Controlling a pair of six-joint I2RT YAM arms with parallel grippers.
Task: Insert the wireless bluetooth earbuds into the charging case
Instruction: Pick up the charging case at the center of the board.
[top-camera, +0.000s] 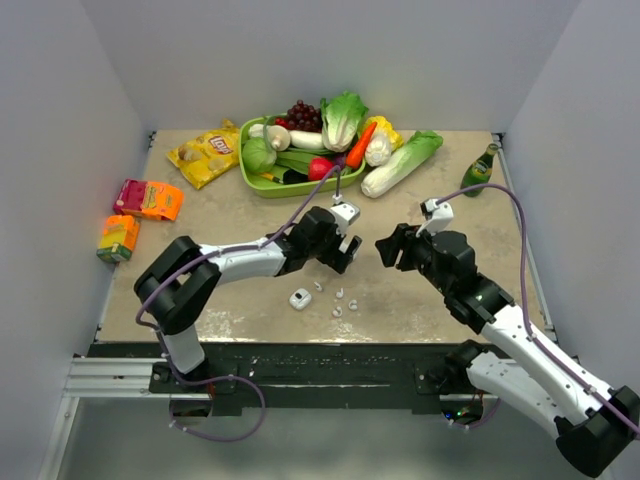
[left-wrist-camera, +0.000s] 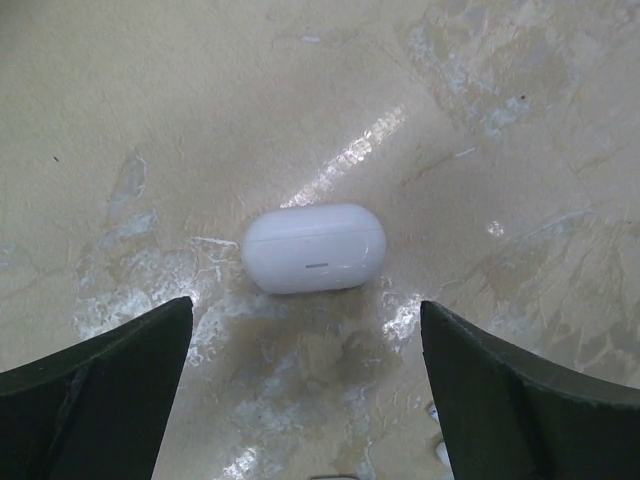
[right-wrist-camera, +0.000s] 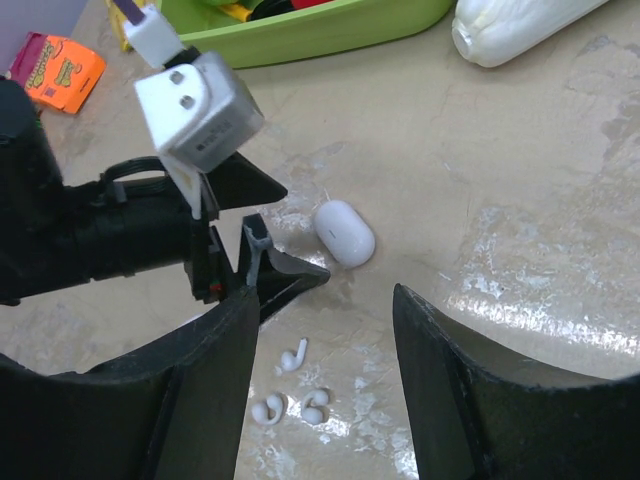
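Note:
A closed white pebble-shaped charging case (left-wrist-camera: 313, 248) lies on the table just beyond my left gripper's (left-wrist-camera: 305, 305) tips, between the lines of its open, empty fingers. The case (right-wrist-camera: 345, 232) also shows in the right wrist view, ahead of my right gripper (right-wrist-camera: 325, 295), which is open and empty above the table. Four tiny white earbuds (right-wrist-camera: 292, 358) (right-wrist-camera: 268, 408) (right-wrist-camera: 316, 405) lie loose below the left fingers (right-wrist-camera: 300, 270). In the top view the earbuds (top-camera: 340, 303) lie near a second small white case (top-camera: 300, 298). The left gripper (top-camera: 350, 255) faces the right gripper (top-camera: 387, 248).
A green tray (top-camera: 262, 185) of vegetables and grapes stands at the back. A yellow chip bag (top-camera: 205, 152) lies to its left, and a Chinese cabbage (top-camera: 400, 163) and a green bottle (top-camera: 480, 168) to its right. Orange and pink boxes (top-camera: 148, 198) (top-camera: 118, 236) lie at the left edge.

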